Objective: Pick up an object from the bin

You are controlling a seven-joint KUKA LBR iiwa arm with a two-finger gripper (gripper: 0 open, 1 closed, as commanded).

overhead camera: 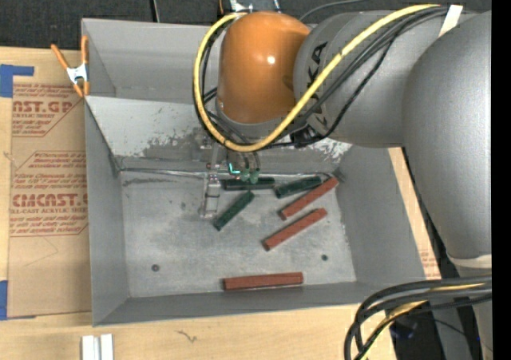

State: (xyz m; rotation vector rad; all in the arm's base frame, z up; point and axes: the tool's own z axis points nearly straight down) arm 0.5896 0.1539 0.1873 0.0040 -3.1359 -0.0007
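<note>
As far as I could see, the pick hadn't actually happened yet. The tool was down low in the middle of the bin, tucked under the arm's orange cover and sitting right over a little cluster of dark green sticks. A slanted green stick lay just to the near side of it, a short green piece was right at it, and a third green stick ran off to the right.

Honestly, I couldn't tell if the tool was apart, together or clamped on anything, since the cover hid too much. Nothing looked lifted, and every stick seemed to lie flat on the bin floor.

The reddish-brown sticks looked untouched: two slanted ones to the right of the tool, and a lone one along the near wall.

My read: the approach was done, and the grab and lift were yet to come.
</note>
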